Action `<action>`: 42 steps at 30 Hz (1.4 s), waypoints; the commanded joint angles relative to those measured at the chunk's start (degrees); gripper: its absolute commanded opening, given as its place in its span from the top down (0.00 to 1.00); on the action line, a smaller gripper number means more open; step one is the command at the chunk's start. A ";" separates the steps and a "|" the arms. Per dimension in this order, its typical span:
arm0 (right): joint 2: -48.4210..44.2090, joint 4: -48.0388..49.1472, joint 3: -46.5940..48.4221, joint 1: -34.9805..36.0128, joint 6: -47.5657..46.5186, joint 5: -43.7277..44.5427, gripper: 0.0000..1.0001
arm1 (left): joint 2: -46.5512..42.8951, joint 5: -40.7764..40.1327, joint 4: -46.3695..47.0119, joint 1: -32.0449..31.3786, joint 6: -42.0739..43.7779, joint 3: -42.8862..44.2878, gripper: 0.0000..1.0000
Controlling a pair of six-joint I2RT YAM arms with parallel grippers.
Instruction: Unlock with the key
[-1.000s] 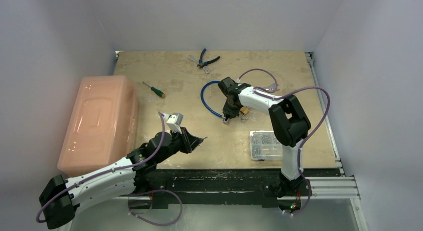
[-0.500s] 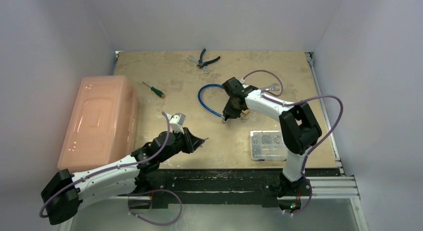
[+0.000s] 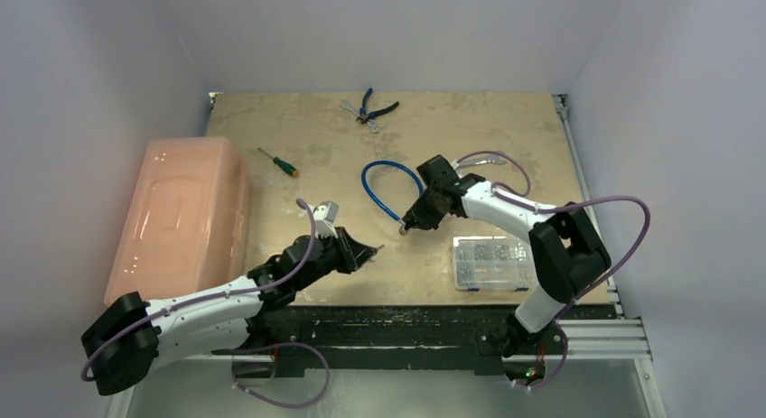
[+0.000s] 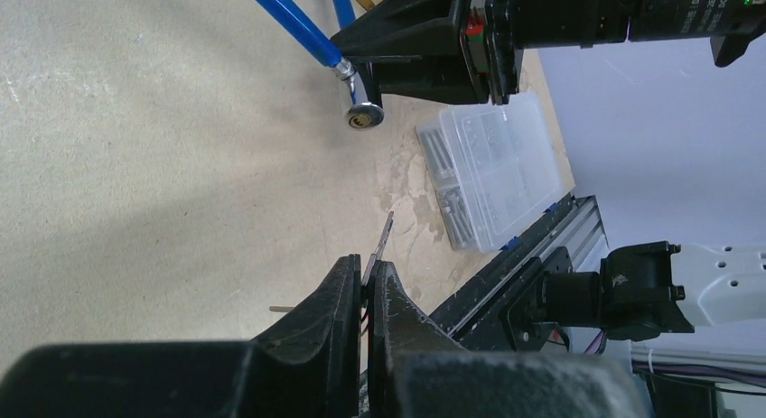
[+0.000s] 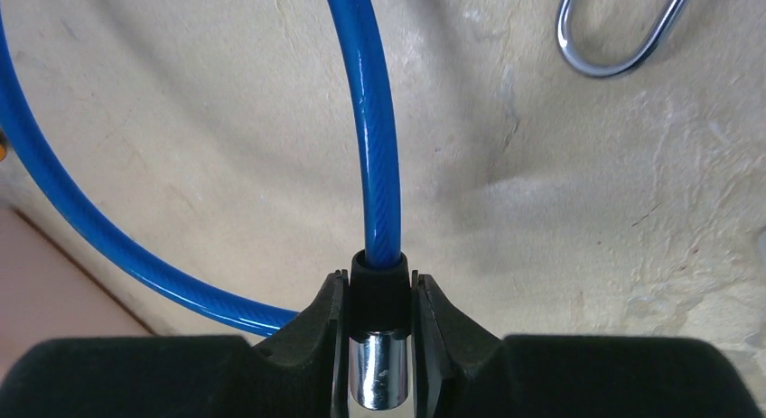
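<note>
Jaws, left gripper (image 4: pixel 366 275): closed on key (image 4: pixel 383 240), blade protruding, held above desk (image 3: pixel 298 138) toward its near edge. Jaws, right gripper (image 5: pixel 379 296): clamped on metal end barrel of blue cable lock (image 5: pixel 375 147), mid-desk, well apart from key

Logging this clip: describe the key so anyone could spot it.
Start at the big pink bin on the left. Right of it, the left end effector pinches the key: a thin silver sliver at its tips, unlike the thick blue cable opposite.
</note>
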 commanded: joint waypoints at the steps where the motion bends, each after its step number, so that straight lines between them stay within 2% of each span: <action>1: -3.58 6.01 -2.53 0.15 5.28 -5.26 1.00 | 1.49 -0.88 5.90 0.03 -2.29 -0.27 1.00; 20: -7.12 11.42 -10.48 0.62 14.29 -9.14 1.00 | 8.69 -2.03 12.23 -0.05 -5.99 -1.77 1.00; 28: -7.04 12.90 -10.73 1.51 15.58 -9.62 1.00 | 11.22 -4.18 16.46 -0.06 -9.74 -3.11 1.00; 42: -4.95 16.40 -10.86 2.91 16.73 -11.26 1.00 | 14.34 -5.37 19.12 -0.06 -10.63 -2.69 1.00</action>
